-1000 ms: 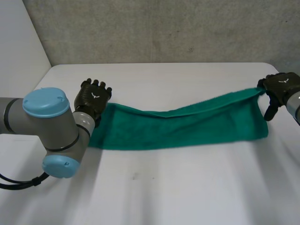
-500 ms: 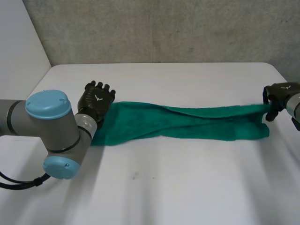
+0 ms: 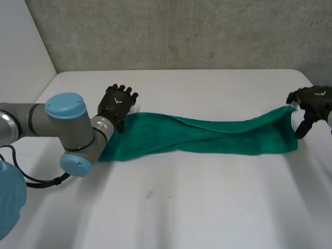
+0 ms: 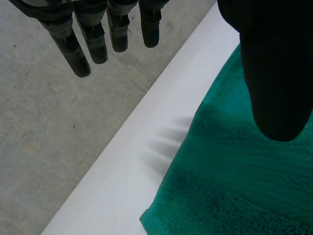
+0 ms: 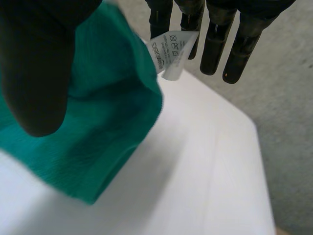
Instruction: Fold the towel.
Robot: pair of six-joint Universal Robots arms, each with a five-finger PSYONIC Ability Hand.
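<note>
Here, the green towel (image 3: 207, 139) lies in a long, loosely doubled band across the white table (image 3: 181, 207).
The left hand (image 3: 118, 101) hovers released over its left end. The right hand (image 3: 313, 98), fingers straight, has the raised right corner hanging at its fingers. The cloth looks soft, light and floppy, so it is best pinched at the corners.

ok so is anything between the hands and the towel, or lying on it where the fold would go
Nothing visible. The left hand is at the towel's left end, the right hand at its right corner, with no object between. Nothing lies on the towel or on the white table beside it.
</note>
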